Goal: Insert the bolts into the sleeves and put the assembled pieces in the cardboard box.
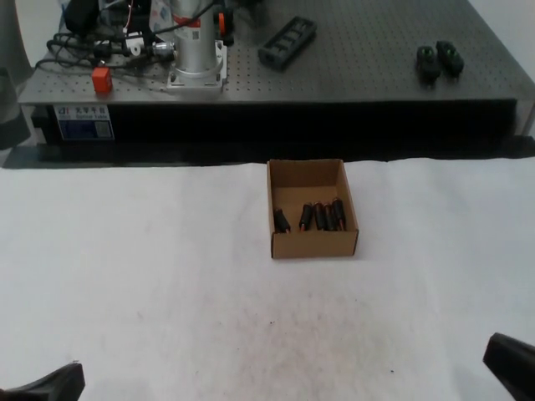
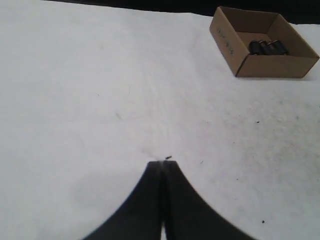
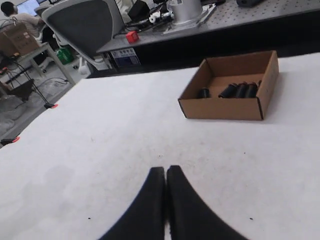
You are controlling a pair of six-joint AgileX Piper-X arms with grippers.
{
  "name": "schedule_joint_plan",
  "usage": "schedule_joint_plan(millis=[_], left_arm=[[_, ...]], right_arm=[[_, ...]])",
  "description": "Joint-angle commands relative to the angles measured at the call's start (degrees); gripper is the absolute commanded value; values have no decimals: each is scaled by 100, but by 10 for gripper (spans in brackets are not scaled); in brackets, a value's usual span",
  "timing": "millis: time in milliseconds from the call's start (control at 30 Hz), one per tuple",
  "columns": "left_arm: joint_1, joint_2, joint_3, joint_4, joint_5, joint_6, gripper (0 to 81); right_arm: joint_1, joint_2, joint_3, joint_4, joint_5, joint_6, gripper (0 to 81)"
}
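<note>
The open cardboard box [image 1: 280, 242] stands in the middle of the white-covered bench, and it also shows as the box [image 2: 230, 42] and the box [image 3: 220, 109] in the wrist views. Several black assembled pieces [image 1: 322, 215] lie inside it, seen too as the pieces [image 2: 267, 47] and the pieces [image 3: 237, 90]. My left gripper [image 2: 163, 165] hovers over bare cloth well short of the box, fingers pressed together and holding nothing. My right gripper [image 3: 165, 171] is likewise shut and empty, some way from the box. Arm tips peek in at the near corners of the high view [image 1: 50, 386] [image 1: 512, 361].
A perforated metal table [image 1: 351, 67] lies behind the bench, carrying a metal post [image 1: 196, 50], cables, an orange block [image 1: 101, 79], a black tray [image 1: 287, 42] and two small black parts [image 1: 439, 60]. An office chair [image 3: 85, 25] stands beyond the bench. Open white cloth surrounds the box.
</note>
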Motion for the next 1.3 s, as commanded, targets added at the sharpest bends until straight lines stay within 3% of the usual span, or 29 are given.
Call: schedule_joint_plan(millis=[0, 667, 1000, 1267], left_arm=[[-1, -44, 41, -113, -103, -33, 3], [-1, -44, 644, -113, -103, -33, 3], [-1, -44, 774, -114, -103, -33, 3], [-1, -44, 774, -114, -103, -33, 3]], right_arm=[[11, 35, 210, -783, 27, 28, 24], [11, 35, 309, -1149, 27, 1, 24], [11, 35, 992, -1160, 46, 1, 24], [11, 35, 992, -627, 46, 28, 24]])
